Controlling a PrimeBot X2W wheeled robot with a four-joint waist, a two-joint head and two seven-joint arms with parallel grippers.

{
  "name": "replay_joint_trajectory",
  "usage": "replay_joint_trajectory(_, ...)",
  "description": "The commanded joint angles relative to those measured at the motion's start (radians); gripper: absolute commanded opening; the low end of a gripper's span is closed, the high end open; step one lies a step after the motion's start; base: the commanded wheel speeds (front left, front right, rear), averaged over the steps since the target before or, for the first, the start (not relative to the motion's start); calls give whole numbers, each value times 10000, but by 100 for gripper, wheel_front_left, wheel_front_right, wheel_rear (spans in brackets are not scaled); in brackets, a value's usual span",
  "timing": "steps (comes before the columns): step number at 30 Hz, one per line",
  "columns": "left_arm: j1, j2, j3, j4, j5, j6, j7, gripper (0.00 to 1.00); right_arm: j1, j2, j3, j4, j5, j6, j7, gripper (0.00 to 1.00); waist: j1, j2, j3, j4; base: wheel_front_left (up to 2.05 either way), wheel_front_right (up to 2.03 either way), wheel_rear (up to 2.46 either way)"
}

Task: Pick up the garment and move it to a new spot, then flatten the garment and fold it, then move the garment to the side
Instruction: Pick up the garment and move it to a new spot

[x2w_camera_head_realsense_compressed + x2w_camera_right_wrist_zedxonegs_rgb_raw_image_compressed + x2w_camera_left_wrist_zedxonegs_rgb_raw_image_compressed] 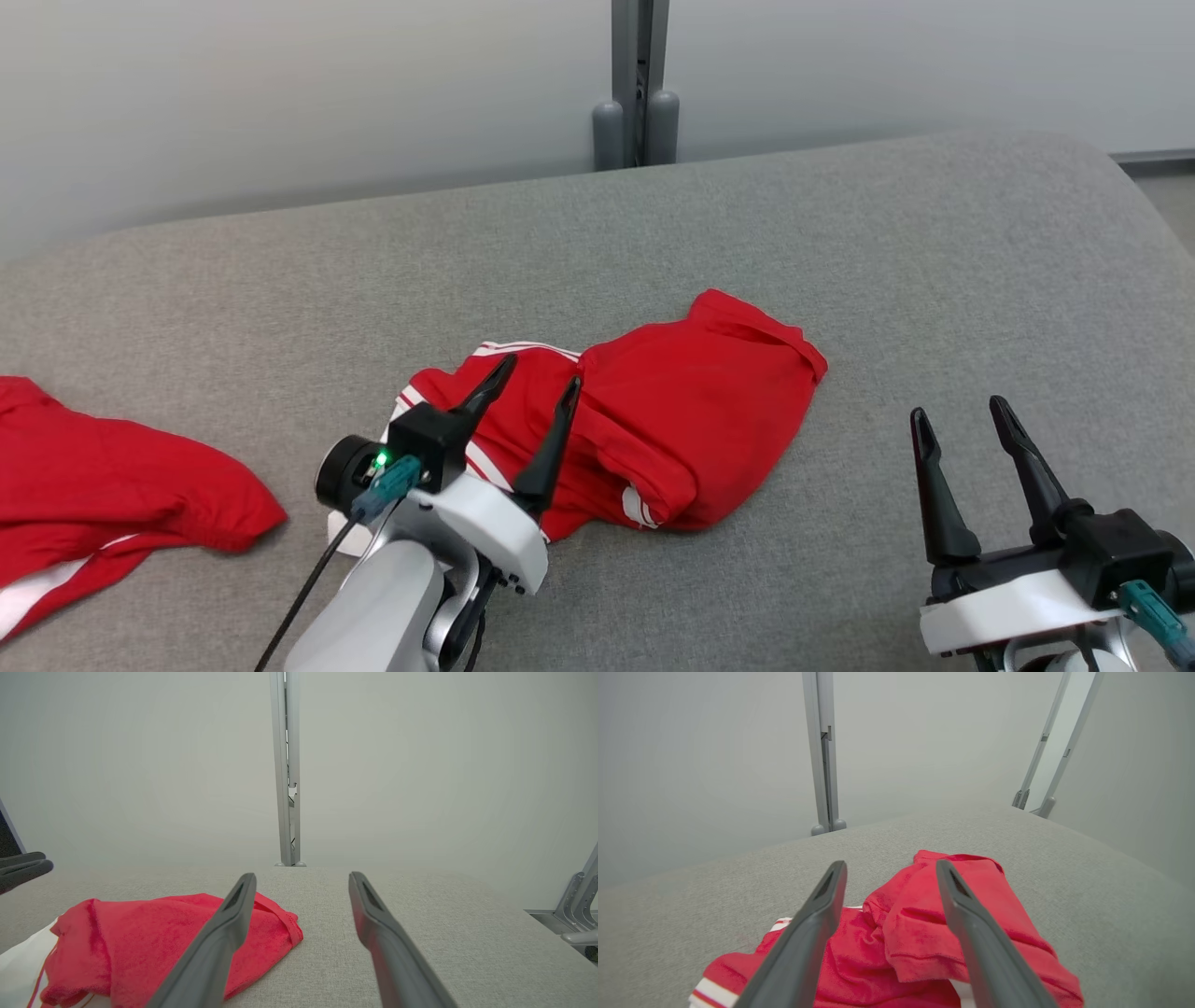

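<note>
The garment (pixel 691 420) is a red piece with white stripes, lying crumpled in a heap in the middle of the grey cushioned surface (pixel 840 233). My left gripper (pixel 541 371) hovers over the heap's left part, open, with nothing between its fingers. In the left wrist view the garment (pixel 915 933) lies below and between the spread fingers of that gripper (pixel 891 864). My right gripper (pixel 960 411) stands open at the lower right, apart from the cloth. In the right wrist view, the garment (pixel 140 933) sits left of the right gripper (pixel 302 876).
A second red garment with a white stripe (pixel 93 485) lies at the surface's left edge. A grey metal post (pixel 637 84) stands against the pale wall behind. The surface rounds off at the far right (pixel 1139 187).
</note>
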Motion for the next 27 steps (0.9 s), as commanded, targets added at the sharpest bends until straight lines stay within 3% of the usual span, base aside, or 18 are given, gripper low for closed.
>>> replay_joint_trajectory(1, 473, 132, 154, -437, 192, 174, -47, 100, 133, -44, -85, -65, -125, 1, -53, 100, 0, 0, -321, 255, 0, 0, 0)
replay_joint_trajectory(8, 3163, 625, 1443, -2854, 976, 1018, -51, 100, 529, -43, -414, -163, -400, 1, -53, 100, 0, 0, -723, 547, 0, 0, 0)
replay_joint_trajectory(11, 4105, 669, 2173, -3539, 1206, 1119, -54, 100, 703, -70, -511, -119, -486, 1, -53, 100, 0, 0, -773, 658, 0, 0, 0)
replay_joint_trajectory(17, 5234, 558, 3231, -4199, 1565, 839, -55, 100, 950, -80, -801, 8, -549, 1, -53, 100, 0, 0, -874, 893, 0, 0, 0)
replay_joint_trajectory(27, 6064, 63, 4626, -4490, 2312, -36, -56, 100, 1344, -50, -1126, 56, -633, 1, -53, 100, 0, 0, -1036, 1025, 0, 0, 0)
